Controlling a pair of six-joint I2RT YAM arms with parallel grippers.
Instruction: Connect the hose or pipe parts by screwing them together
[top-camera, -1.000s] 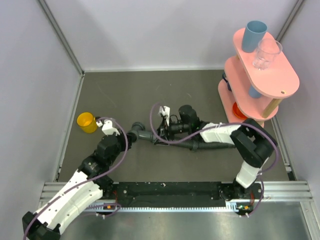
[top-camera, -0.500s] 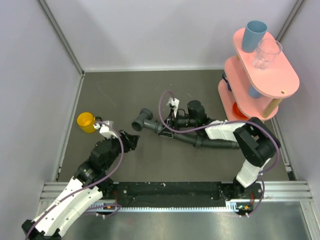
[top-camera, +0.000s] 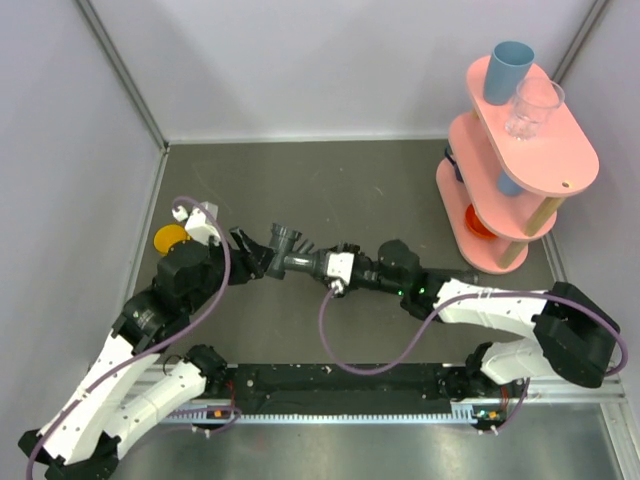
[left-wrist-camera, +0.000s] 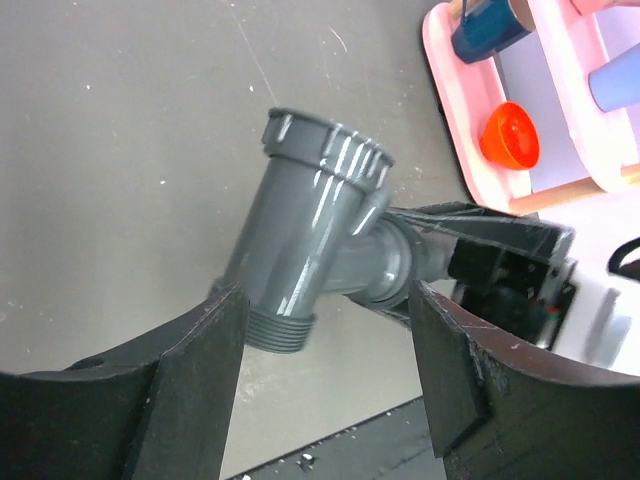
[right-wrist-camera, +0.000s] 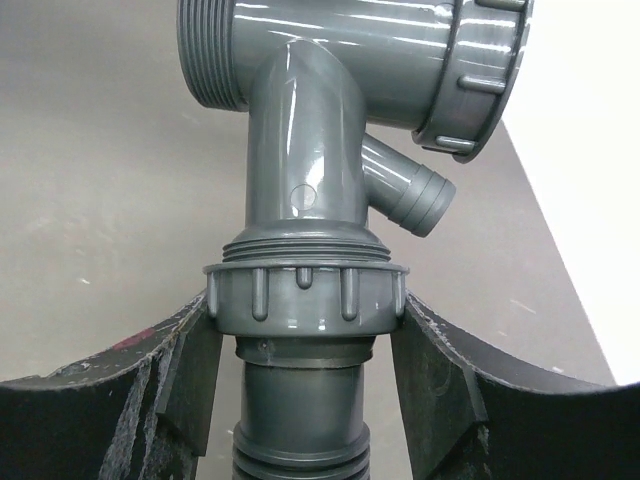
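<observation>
Branch fitting (left-wrist-camera: 310, 230) sits between left gripper (left-wrist-camera: 325, 300) fingers, jaws released, spread either side of its threaded end. Right gripper (right-wrist-camera: 305, 310) clenched on hose (right-wrist-camera: 300, 400) collar, branch fitting straight ahead of its fingertips, collar on fitting's thread.

The right gripper (right-wrist-camera: 303, 318) is pressing its two black, scuffed fingers (right-wrist-camera: 150, 390) against either side of a ribbed grey plastic collar nut (right-wrist-camera: 305, 295), which is sitting at the top of a black ribbed flexible hose (right-wrist-camera: 300, 458). A glossy dark grey angled plastic branch fitting (right-wrist-camera: 305, 170) is rising out of that collar, its short barbed side spout (right-wrist-camera: 412, 196) pointing down and right. Behind it, a flat grey table surface (right-wrist-camera: 90, 200) is meeting a white wall (right-wrist-camera: 590, 150).
</observation>
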